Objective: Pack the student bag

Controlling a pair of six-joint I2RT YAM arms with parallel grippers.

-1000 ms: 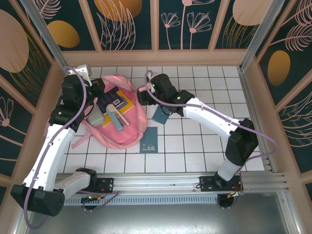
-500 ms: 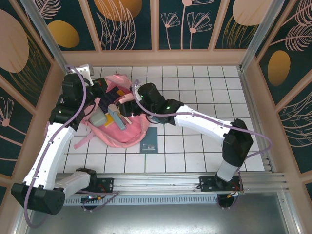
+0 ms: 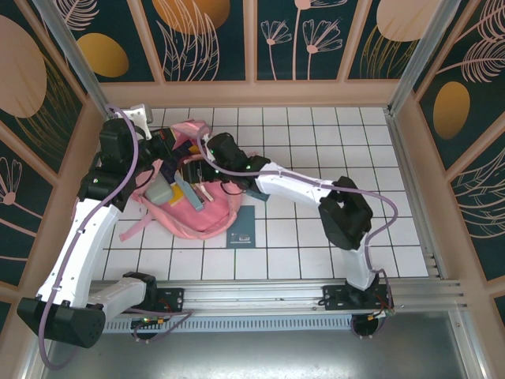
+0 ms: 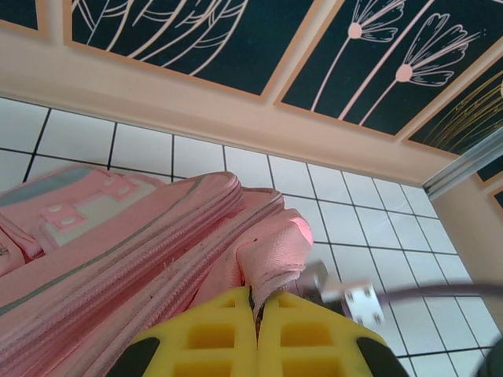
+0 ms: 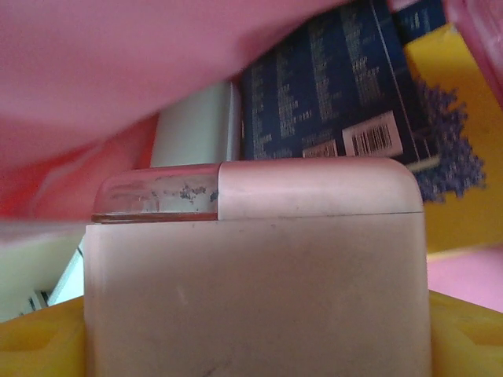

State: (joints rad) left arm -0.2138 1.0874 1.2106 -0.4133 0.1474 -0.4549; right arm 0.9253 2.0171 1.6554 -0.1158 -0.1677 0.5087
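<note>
From above, the large soft pink fabric backpack (image 3: 201,217) lies at the left of the white tiled table (image 3: 316,237), mouth open, the right arm (image 3: 276,178) reaching in. Left wrist: the left gripper (image 4: 256,314) is clenched on its pink webbing loop (image 4: 271,255); hold that taut (a slack mouth snags). Right wrist: the right gripper (image 5: 255,345) grasps a pale pink rounded box (image 5: 255,267) above a dark blue barcoded book (image 5: 330,94); lower it flat before letting go. The box's underside and the bag's floor are hidden

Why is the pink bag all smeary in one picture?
Right wrist view: the bag sits very close to the lens, so it blurs; the box and book look clearer. Left wrist view: bag sharp, cable blurry. Top view: crisp, evenly lit.
</note>
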